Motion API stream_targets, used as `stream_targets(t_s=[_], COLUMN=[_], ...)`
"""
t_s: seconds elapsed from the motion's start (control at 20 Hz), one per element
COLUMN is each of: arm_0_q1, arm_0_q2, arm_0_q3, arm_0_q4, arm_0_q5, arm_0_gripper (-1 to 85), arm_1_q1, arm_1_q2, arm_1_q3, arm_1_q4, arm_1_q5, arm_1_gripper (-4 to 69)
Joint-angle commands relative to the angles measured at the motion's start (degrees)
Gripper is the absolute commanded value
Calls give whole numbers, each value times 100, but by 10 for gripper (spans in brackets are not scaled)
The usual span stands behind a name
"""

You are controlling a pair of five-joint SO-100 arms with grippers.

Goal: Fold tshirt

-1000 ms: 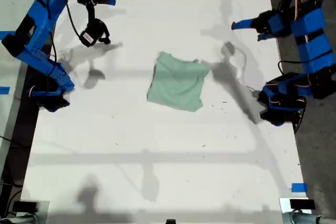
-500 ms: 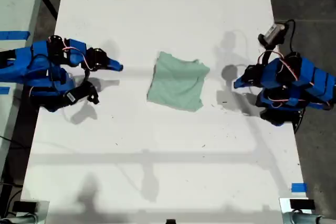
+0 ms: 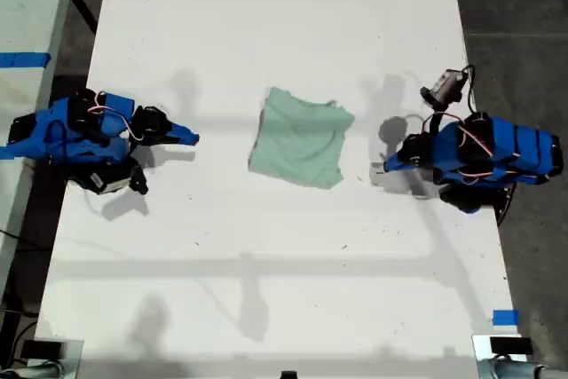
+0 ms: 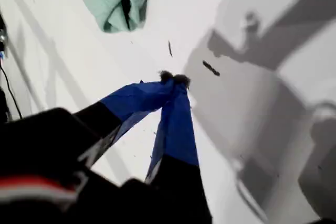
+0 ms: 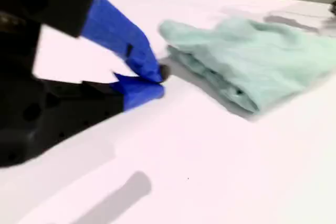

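Mint-green tshirt (image 3: 300, 150) lies between my first pincer (image 4: 173, 78) and my second pincer (image 5: 160, 81), both closed.

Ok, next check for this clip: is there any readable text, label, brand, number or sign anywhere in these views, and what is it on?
None can be read.
tshirt: plain, no print or visible tag.
blue tape pieces: blank.
table: only small dark specks, no writing.
Both arms: no legible markings; the wrist views are too blurred to show any.
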Motion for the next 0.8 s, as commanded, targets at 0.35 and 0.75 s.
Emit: stream_targets(t_s=[0.35, 0.75], arm_0_q1=[1881, 2013], arm_0_q2=[615, 615], arm_0_q3=[79, 79], arm_0_q4=[167, 167], arm_0_q5=[-185, -185], arm_0_gripper=[113, 113], arm_1_q1=[-686, -686], arm_1_q2=[650, 650], arm_1_q3=[158, 158], arm_1_q4=[141, 141], arm_1_q5=[-3709, -3709], arm_1_gripper=[54, 54])
